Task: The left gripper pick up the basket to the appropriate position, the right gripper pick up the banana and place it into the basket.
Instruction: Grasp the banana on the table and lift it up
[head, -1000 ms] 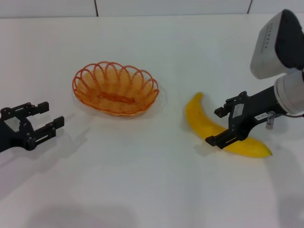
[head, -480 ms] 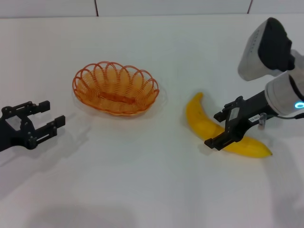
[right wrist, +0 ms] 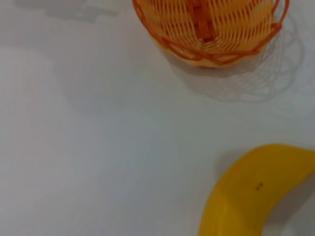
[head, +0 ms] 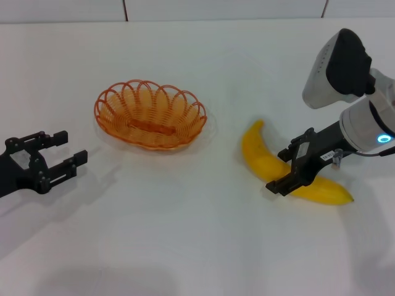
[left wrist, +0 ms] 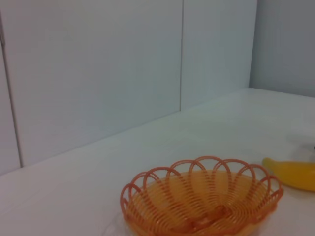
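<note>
The orange wire basket stands on the white table, left of centre; it also shows in the left wrist view and the right wrist view. The yellow banana lies flat to the right of it, and shows in the right wrist view and at the edge of the left wrist view. My right gripper is open, low over the banana's middle, one finger on each side. My left gripper is open and empty at the far left, apart from the basket.
The white table ends at a tiled wall at the back. The right arm's white-grey joint stands high above the banana's far end.
The right arm's joint has swung a little to the left and the right gripper has settled slightly over the banana. The left gripper has crept a little to the right. Basket and banana have not moved.
</note>
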Robot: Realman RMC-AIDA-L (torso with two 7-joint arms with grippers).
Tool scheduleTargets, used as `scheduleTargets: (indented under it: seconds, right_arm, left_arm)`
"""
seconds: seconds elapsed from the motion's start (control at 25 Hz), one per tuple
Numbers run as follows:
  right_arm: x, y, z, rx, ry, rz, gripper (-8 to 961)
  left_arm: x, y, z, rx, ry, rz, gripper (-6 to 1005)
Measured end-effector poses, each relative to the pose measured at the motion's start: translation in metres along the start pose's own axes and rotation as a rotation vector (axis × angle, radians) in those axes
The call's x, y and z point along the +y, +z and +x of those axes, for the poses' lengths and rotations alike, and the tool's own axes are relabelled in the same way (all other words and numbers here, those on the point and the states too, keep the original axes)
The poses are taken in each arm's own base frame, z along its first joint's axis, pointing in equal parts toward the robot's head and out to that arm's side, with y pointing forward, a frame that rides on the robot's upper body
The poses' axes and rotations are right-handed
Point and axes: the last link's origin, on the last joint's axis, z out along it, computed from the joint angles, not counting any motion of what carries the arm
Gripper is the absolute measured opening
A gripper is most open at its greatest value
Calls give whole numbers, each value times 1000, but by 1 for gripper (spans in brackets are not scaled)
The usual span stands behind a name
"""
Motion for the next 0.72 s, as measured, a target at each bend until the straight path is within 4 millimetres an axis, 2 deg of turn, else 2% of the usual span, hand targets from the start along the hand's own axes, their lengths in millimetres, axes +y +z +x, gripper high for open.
scheduleTargets:
  seconds: [0.2,0.4,0.72]
  right_arm:
    - [0,0,0,1,13,-1,819]
    - [-1,-4,-3,-9,10,4,602]
    - [-2,-34,-20,-75,-24,57,469]
  left_arm:
    - [0,0,0,1,0,1,585]
    - [0,0,0,2,-1,3,584]
    - [0,-2,-2,1,-3,7,584]
